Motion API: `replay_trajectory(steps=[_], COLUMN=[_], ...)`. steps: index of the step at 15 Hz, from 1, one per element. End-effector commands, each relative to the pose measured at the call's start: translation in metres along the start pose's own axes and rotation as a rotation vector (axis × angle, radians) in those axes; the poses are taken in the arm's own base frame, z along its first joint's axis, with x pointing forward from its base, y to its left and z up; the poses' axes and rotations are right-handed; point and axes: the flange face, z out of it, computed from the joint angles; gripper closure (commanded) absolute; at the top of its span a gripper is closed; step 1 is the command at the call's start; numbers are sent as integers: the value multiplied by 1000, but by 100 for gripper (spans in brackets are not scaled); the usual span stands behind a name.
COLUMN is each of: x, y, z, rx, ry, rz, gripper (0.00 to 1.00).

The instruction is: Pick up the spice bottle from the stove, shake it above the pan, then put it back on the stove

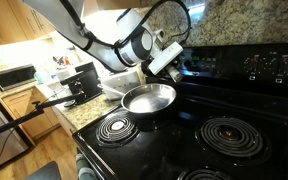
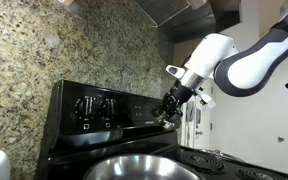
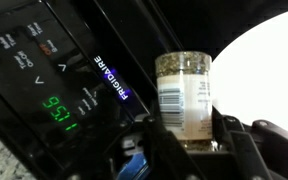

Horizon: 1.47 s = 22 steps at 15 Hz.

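- While the pincer (image 3: 194, 140) is clasping the spice bottle (image 3: 184, 90) by its lower half, the jar is hovering at about one o'clock from the pan (image 1: 149, 98), close to the control panel (image 3: 54, 70) of the stove (image 1: 184, 122).
- Shaking with so low a hold is risking the bottle tipping or slipping out; swinging wide is risking a knock against the panel.

Exterior view sits high, front of the stove (image 1: 184, 118), tilted down over the coil burners (image 1: 231, 135) twd the pan (image 1: 149, 97), wood cabinets (image 1: 29, 115) at the edge. Exterior view sits low, v. near the pan, facing along the control panel (image 2: 94, 108), granite backsplash (image 2: 44, 50) beside it. Both share pan, panel & gripper (image 2: 167, 115). Wrist view's tight: spice bottle (image 3: 184, 95) mid-frame, panel behind.
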Motion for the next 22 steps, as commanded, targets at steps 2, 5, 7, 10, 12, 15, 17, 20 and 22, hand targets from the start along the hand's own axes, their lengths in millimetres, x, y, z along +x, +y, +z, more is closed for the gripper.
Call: replay_trajectory(steps=[2,5,7,10,12,15,17,20,22], x=[-2,2,5,9,10,7,2,-1,0], y=[-2,-13,-25,-37,-41,-20,-11,-7,-11], z=[-7,-6,-6,-4,-2,-4,-9,-13,-13], rx=[-47,-45,-13,6,-3,-126,-173,-232,-249], ry=[-52,-75,-71,-68,-72,-102,-128,-168,-187], rz=[-45,-86,-119,-142,-155,-144,-129,-124,-132], gripper=[82,82,82,82,82,82,82,82,82])
